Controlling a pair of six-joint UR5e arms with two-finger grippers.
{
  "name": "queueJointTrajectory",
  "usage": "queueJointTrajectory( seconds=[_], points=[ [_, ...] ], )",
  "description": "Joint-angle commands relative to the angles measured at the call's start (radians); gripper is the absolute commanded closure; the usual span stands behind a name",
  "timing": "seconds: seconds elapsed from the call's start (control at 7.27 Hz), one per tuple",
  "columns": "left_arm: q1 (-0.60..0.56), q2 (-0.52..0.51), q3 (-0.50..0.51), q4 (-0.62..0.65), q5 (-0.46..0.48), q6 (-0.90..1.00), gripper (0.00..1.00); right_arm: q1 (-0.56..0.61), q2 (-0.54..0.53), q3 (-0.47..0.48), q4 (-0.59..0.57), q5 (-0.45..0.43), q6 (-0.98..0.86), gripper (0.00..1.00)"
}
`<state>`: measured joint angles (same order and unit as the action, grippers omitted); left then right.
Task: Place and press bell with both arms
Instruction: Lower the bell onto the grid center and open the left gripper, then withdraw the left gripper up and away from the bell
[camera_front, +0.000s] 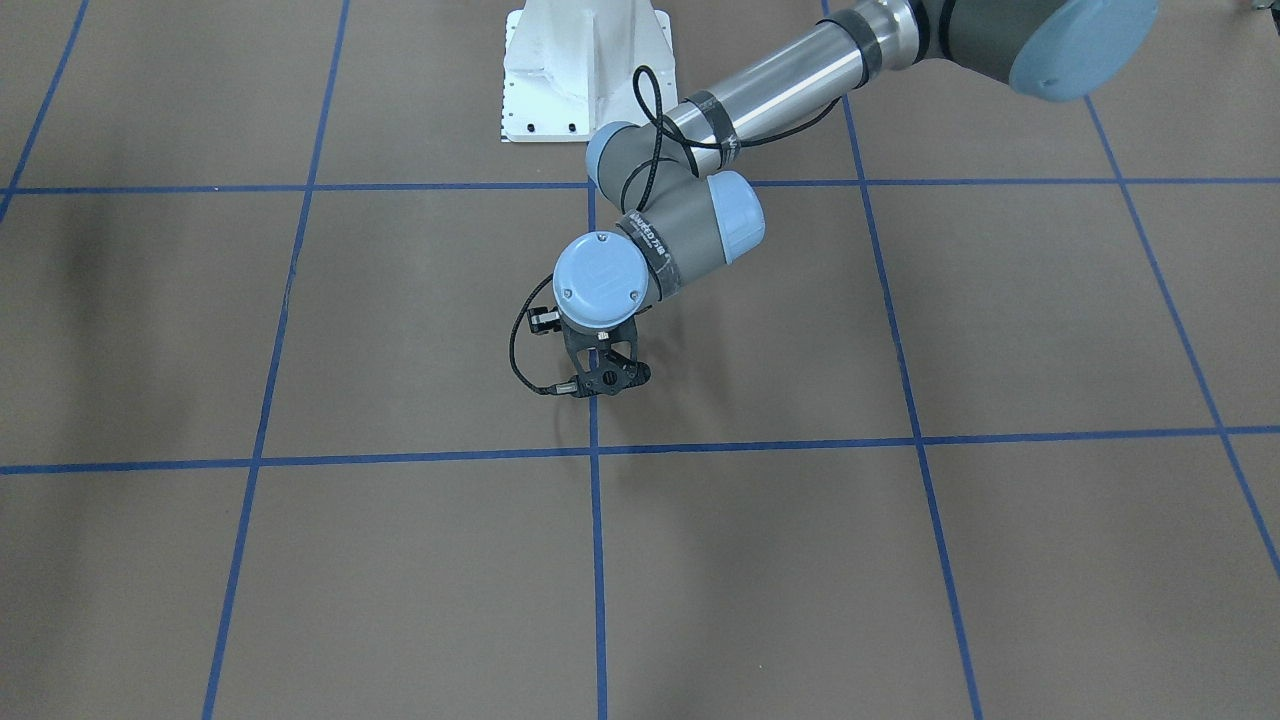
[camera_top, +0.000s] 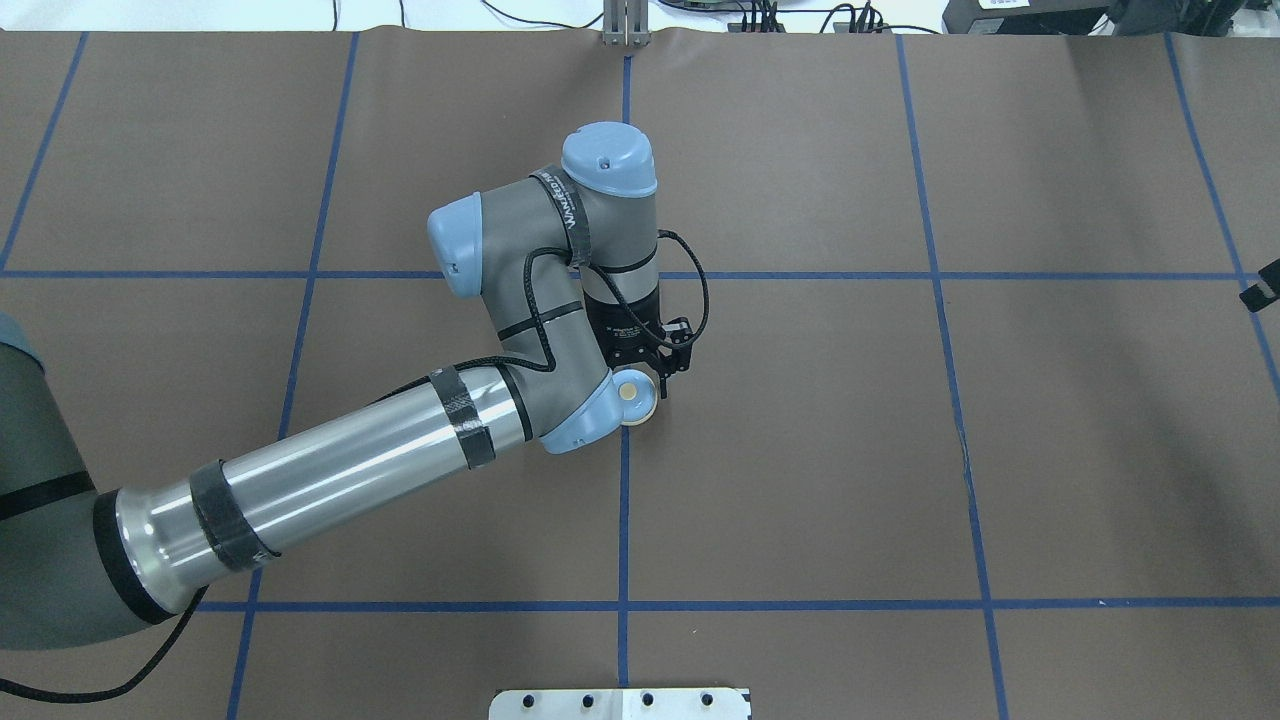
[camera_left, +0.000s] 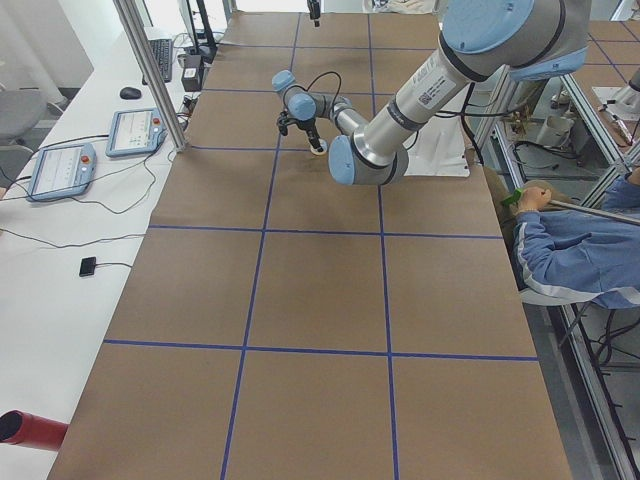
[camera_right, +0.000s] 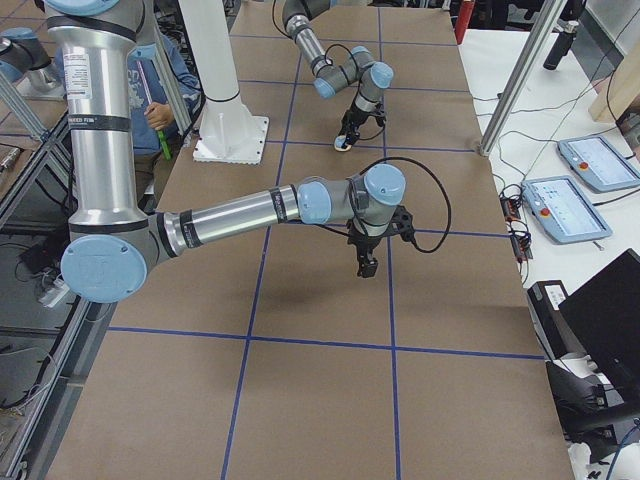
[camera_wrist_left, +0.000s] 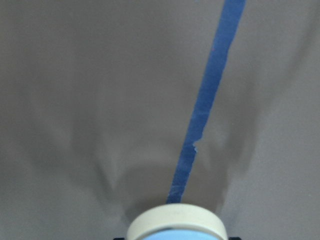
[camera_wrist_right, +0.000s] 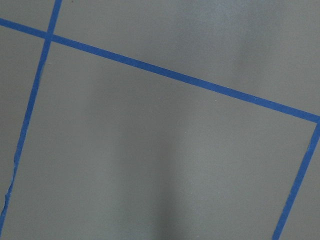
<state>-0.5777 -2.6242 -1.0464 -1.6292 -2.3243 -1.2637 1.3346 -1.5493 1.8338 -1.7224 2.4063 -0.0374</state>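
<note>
The light-blue bell (camera_top: 634, 396), with its cream button facing up, sits between the fingers of my left gripper (camera_top: 648, 388) near the middle of the table, at a blue tape line. The left wrist view shows the bell's cream rim (camera_wrist_left: 175, 223) at the bottom edge with black fingertips on both sides. I cannot tell if it touches the brown surface. In the front view the left gripper (camera_front: 603, 384) hides the bell. My right gripper (camera_right: 367, 268) points down over the table far to the right; I cannot tell whether it is open or shut.
The white bolted pedestal (camera_front: 585, 70) stands at the robot's side of the table. A seated operator (camera_left: 570, 250) is beside the table. Control tablets (camera_left: 62, 170) lie on the side bench behind a metal post (camera_left: 150, 70).
</note>
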Motion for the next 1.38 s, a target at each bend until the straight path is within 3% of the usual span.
queueJointTrajectory(
  seconds=[0.0,0.14,0.41,0.69,0.96,1.24],
  points=[
    [-0.01,0.001,-0.036,0.005,0.02,-0.009,0.08,0.0,0.005,0.004,0.0,0.007,0.001,0.0],
    [-0.046,0.004,-0.081,0.017,0.014,-0.043,0.01,0.0,0.005,0.01,0.0,0.007,0.002,0.0],
    [-0.112,0.09,-0.241,0.037,0.013,-0.062,0.01,0.005,0.003,0.027,0.001,0.002,0.002,0.0],
    [-0.181,0.394,-0.581,0.029,0.016,0.048,0.01,0.005,0.009,0.022,0.001,-0.007,0.002,0.0],
    [-0.288,0.733,-0.891,0.025,0.011,0.343,0.01,0.026,-0.005,0.024,0.001,-0.021,0.002,0.0],
    [-0.403,0.925,-0.958,0.025,0.011,0.589,0.01,0.067,-0.034,0.032,0.0,-0.024,-0.001,0.0]
  ],
)
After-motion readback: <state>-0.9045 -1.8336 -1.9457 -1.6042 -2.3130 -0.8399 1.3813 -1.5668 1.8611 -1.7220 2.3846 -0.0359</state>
